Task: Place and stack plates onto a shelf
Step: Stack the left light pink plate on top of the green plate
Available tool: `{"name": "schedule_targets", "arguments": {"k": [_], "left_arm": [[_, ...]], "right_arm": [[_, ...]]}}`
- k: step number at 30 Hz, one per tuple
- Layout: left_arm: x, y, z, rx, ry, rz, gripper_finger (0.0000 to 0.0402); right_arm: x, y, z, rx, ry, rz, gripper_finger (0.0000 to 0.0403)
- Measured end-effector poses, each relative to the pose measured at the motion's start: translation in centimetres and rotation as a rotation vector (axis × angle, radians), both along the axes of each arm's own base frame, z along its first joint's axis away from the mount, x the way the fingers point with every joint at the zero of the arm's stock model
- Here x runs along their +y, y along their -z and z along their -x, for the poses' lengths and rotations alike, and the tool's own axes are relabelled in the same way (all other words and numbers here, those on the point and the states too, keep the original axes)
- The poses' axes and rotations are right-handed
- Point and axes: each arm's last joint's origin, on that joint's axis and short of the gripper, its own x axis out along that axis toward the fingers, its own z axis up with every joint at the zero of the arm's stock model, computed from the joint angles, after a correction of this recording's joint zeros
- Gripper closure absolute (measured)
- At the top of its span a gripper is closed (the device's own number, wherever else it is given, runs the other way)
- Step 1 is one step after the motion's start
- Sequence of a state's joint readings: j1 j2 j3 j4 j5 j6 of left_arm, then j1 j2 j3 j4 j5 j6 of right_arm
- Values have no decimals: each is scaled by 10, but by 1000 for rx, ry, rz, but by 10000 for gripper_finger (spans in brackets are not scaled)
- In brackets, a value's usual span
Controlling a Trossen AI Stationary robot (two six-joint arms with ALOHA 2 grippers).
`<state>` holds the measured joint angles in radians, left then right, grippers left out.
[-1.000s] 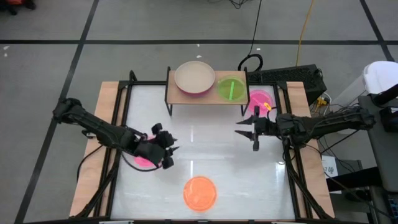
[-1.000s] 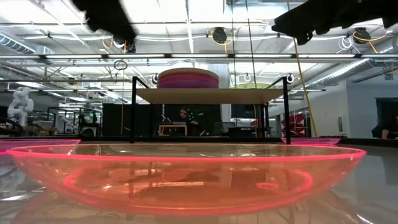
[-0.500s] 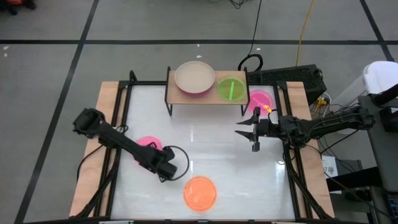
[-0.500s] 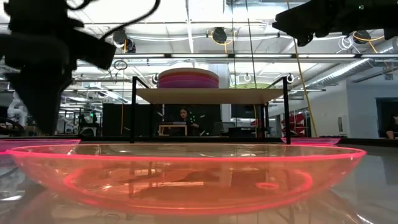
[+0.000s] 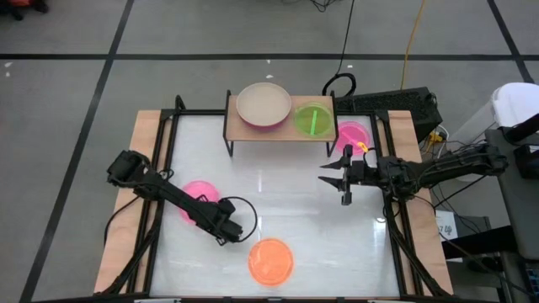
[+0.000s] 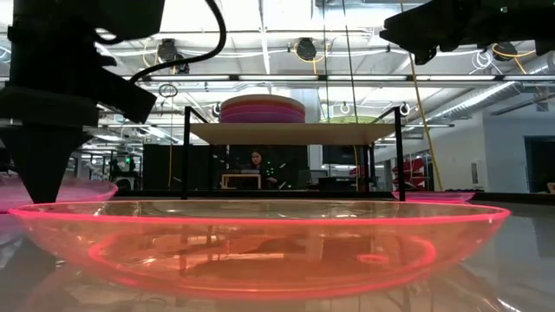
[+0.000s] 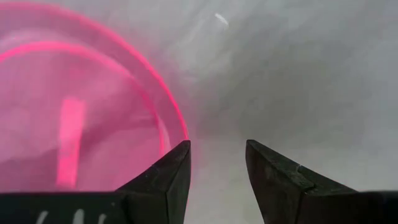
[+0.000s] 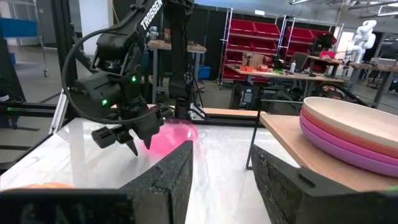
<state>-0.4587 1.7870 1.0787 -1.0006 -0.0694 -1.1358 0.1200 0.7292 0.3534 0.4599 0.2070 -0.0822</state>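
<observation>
Plates remain loose, so our left gripper (image 5: 232,232) hangs low with open jaws between the pink plate (image 5: 197,200) and orange plate (image 5: 270,259) near the bench's front edge, while our right gripper (image 5: 334,177), jaws open, waits before the shelf (image 5: 282,128).

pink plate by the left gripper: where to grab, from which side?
Grip the pink plate at the thin raised rim facing the left gripper, one finger inside, one outside. It lies flat on the table, too wide to span. The open jaws are already beside that edge.
</observation>
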Motion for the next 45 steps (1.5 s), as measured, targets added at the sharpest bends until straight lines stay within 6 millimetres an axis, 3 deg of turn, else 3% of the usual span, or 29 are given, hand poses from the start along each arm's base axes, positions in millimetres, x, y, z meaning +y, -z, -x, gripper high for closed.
{"name": "schedule_targets", "arguments": {"k": [7, 12, 26, 29, 35, 38, 45], "left_arm": [[-2, -19, -3, 36, -15, -32, 243], [-2, -20, -4, 30, -1, -45, 243], [-7, 18, -13, 135, 125, -92, 247], [-7, 18, -14, 131, 146, -87, 282], [-8, 16, -15, 141, 180, -78, 389], [-8, 8, -19, 172, 227, -102, 395], [-6, -63, -57, 24, 413, -348, 398]], "right_arm": [[0, 0, 0, 0, 0, -3, 259], [0, 0, 0, 0, 0, -3, 259], [0, 2, 0, 16, 1, -1, 259], [0, 2, 0, 17, 1, -1, 259], [0, 2, 0, 16, 1, -1, 259], [0, 2, 0, 16, 2, -1, 259], [0, 0, 0, 0, 4, -3, 259]]}}
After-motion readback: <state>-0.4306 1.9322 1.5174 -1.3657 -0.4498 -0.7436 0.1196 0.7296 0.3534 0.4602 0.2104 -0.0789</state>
